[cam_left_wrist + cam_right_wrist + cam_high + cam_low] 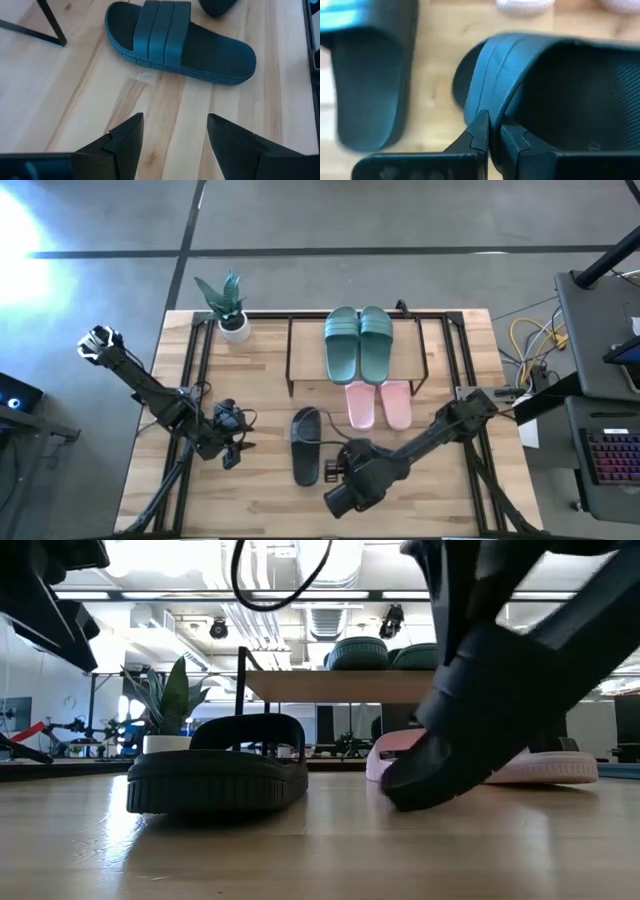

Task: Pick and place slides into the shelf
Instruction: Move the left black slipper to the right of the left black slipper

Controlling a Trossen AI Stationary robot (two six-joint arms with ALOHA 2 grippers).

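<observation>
While the right claw [492,132] pinches the strap edge of one black slide [470,710], tilted with its toe on the worktop [260,500], that thin grip could slip. Left of it, the left claw [175,132] hovers half open, empty, near the other black slide [305,445]. Farther off, the pink pair [378,404] sits under the shelf [305,345], and the green pair [358,342] sits on top.

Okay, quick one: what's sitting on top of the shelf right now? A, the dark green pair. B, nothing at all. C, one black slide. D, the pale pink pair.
A: in the high view the dark green pair lies side by side on the shelf top board, while the pale pink pair lies on the table in front of the shelf.
</observation>
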